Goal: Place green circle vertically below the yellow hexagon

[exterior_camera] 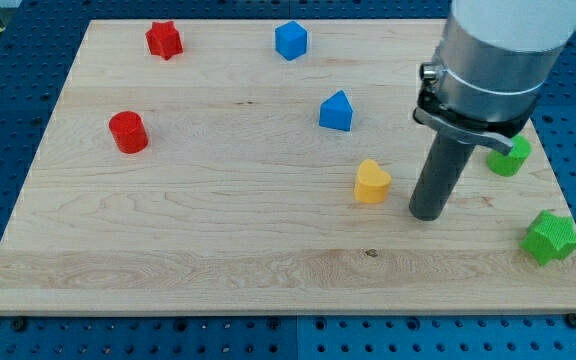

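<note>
The green circle lies near the board's right edge, partly hidden behind my arm's collar. A yellow block with a rounded, heart-like outline sits right of the board's centre. No other yellow block shows. My tip rests on the board just to the right of the yellow block, with a small gap between them. It is to the left of and slightly below the green circle. The rod stands upright under the large grey arm body at the view's top right.
A green star lies at the lower right edge. A blue block sits above the yellow one, another blue block near the top. A red star is at the top left, a red cylinder at the left.
</note>
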